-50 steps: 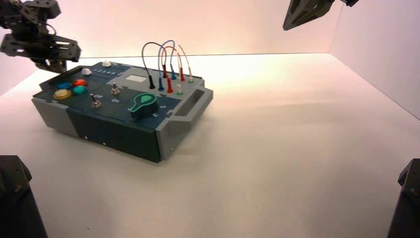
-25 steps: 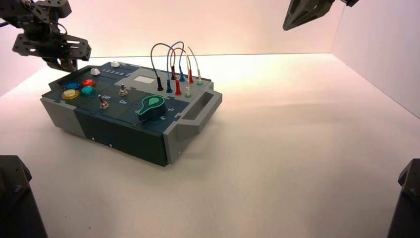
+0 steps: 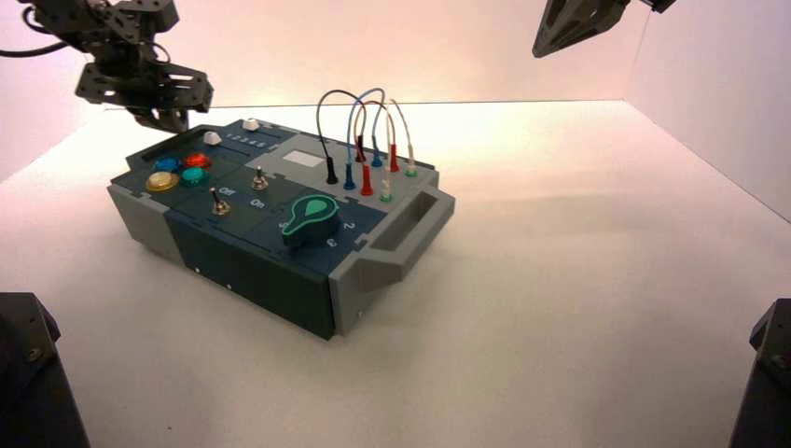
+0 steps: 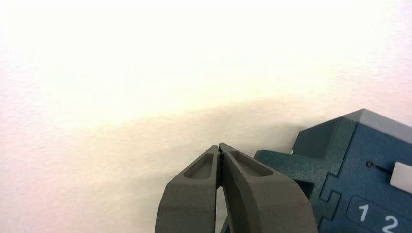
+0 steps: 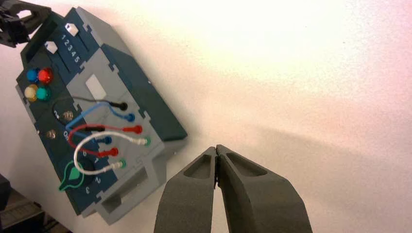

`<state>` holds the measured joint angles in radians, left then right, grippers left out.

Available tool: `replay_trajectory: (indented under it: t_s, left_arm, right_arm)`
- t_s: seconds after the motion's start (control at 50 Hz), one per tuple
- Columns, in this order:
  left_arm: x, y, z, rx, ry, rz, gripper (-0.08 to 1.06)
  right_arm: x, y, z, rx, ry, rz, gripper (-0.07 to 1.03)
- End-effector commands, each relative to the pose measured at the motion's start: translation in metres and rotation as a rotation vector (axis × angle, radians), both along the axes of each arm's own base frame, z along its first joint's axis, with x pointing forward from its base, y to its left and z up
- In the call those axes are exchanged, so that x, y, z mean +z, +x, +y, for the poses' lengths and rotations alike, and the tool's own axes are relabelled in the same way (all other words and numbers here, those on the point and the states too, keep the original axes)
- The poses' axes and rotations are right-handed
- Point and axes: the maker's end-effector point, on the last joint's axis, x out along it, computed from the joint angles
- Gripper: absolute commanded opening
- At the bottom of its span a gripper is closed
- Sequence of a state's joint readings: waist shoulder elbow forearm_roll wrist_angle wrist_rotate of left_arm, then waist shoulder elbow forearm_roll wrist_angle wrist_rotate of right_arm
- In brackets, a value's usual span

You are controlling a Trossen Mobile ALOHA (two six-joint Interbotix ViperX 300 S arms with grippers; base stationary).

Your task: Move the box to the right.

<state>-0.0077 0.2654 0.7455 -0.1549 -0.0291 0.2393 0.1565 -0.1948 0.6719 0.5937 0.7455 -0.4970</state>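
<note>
The box [image 3: 244, 254], dark blue and grey, lies left of the middle on the white table, turned at an angle. It carries coloured buttons [image 3: 180, 171], a green dial [image 3: 311, 218] and looped wires [image 3: 359, 117]. My left gripper [image 3: 166, 119] is shut with nothing between its fingers and sits at the box's far left end. In the left wrist view its tips [image 4: 219, 148] sit close beside the box's corner [image 4: 362, 174]. My right gripper [image 3: 546, 47] hangs high at the back right, shut and holding nothing [image 5: 216, 149], well away from the box [image 5: 138, 94].
White table surface [image 3: 578, 280] stretches to the right of the box. A white wall [image 3: 718, 93] closes the right side and another runs along the back. Dark arm bases [image 3: 28, 373] [image 3: 767, 373] stand at the two near corners.
The box has slid to the right across the table. My left gripper has travelled right with it at its left end. The right arm has not moved.
</note>
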Motion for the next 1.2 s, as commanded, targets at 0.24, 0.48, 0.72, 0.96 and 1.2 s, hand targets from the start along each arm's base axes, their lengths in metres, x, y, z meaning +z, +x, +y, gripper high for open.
replay_trajectory:
  t_s: [0.24, 0.48, 0.72, 0.96, 1.2]
  left_arm:
    - [0.005, -0.007, -0.023, -0.047, -0.01, 0.003, -0.03]
    - [0.005, -0.006, -0.023, -0.048, -0.009, 0.002, -0.03]
    - [0.006, -0.004, -0.022, -0.05, -0.006, -0.008, -0.03]
    - [0.008, 0.002, -0.005, -0.008, -0.003, -0.026, -0.03]
    - [0.009, 0.004, 0.008, 0.015, 0.004, -0.031, -0.03]
  right_arm:
    - [0.014, -0.006, 0.015, 0.05, 0.039, 0.017, -0.02]
    - [-0.015, -0.026, 0.058, 0.195, 0.021, 0.124, -0.02]
    - [-0.03, -0.038, 0.068, 0.212, 0.029, 0.179, -0.02]
    - [-0.035, -0.055, 0.074, 0.208, 0.056, 0.205, -0.02]
    - [-0.04, -0.068, 0.101, 0.233, 0.088, 0.213, -0.02]
